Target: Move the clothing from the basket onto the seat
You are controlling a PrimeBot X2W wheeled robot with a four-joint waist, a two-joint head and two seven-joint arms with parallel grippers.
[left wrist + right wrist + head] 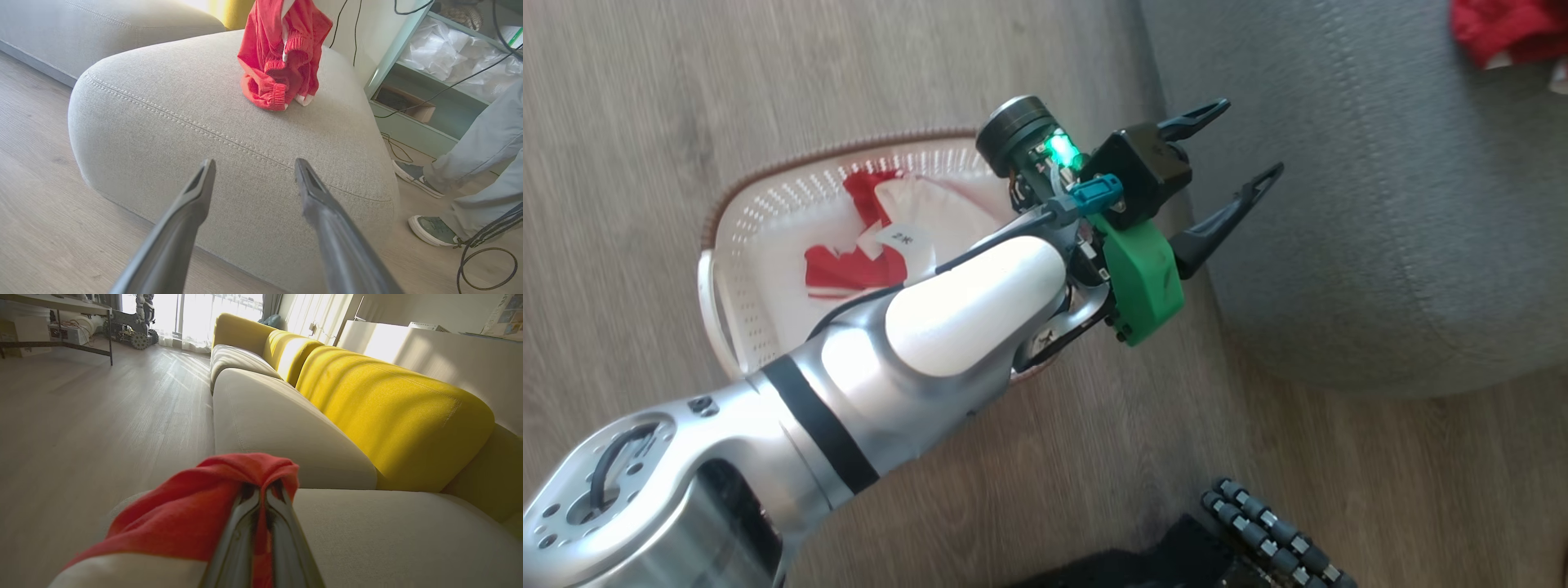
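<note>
Seat (pixel 163 102) grey, on wood floor (pixel 41 204) | left pincer (pixel 255 161) wide — right pincer (pixel 263 489) clamps red clothing (pixel 184 522)

Wood floor (pixel 645 122): basket (pixel 760 212) stands on it, near a corner of the seat (pixel 1380 204), which also rests on floor. Clothing (pixel 858 265) lies in basket. Seat top: red garment (pixel 282 61) bunched, lower edge touching.

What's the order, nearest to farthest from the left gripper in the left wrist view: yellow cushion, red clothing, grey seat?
From the left gripper, jaws open:
1. The seat, straight ahead, its front edge nearest.
2. The clothing, at the seat's far part, slightly right.
3. The yellow cushion, behind the clothing, at the top edge.
</note>
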